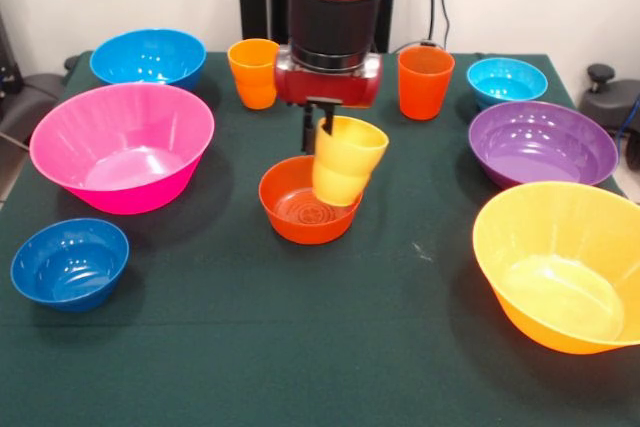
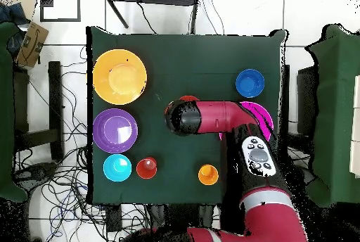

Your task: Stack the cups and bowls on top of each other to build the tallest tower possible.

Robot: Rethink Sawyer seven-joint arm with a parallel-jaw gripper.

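One yellow cup hangs tilted, mouth upward.

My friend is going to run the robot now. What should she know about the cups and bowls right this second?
Gripper: shut on the yellow cup, held tilted over the small orange-red bowl at mid-table.
Not stacked yet: light orange cup, red-orange cup, cyan bowl, purple bowl, yellow-orange bowl, pink bowl, medium blue bowl, dark blue bowl, each standing alone.
Done: nothing stacked.
Left: set the yellow cup down in the bowl, then build upward.
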